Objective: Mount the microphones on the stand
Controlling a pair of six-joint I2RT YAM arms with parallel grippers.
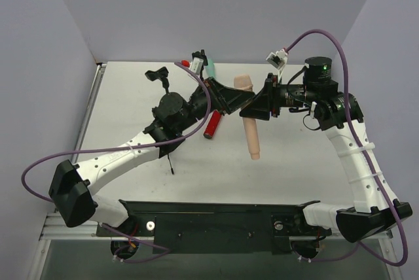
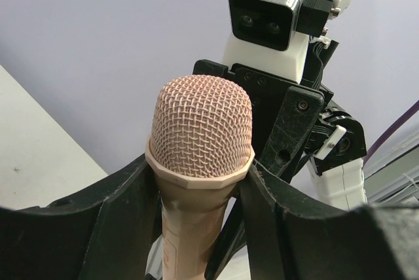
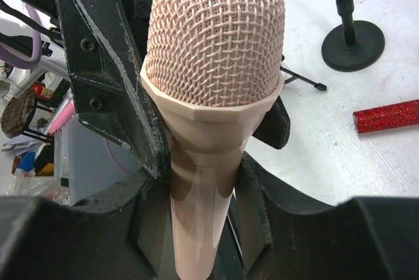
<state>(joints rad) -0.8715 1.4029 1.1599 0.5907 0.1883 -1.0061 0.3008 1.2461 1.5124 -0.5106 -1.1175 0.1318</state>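
The peach-pink microphone (image 1: pixel 253 139) hangs upright over the middle of the table, head up, between both grippers. My left gripper (image 1: pixel 239 100) is shut on its neck just under the mesh head (image 2: pixel 201 123). My right gripper (image 1: pixel 256 108) is shut on the handle below the head (image 3: pixel 213 38). The glittery red microphone (image 1: pixel 211 125) lies on the table under my left wrist and also shows in the right wrist view (image 3: pixel 386 116). The mint green microphone (image 1: pixel 211 67) lies at the back, partly hidden by the left wrist. The black stand (image 1: pixel 157 74) stands at the back left; its round base (image 3: pixel 352 46) shows.
A thin black stand leg (image 1: pixel 171 164) pokes out from under my left arm. Grey walls close in the table on three sides. A metal rail (image 1: pixel 91 106) runs along the table's left edge.
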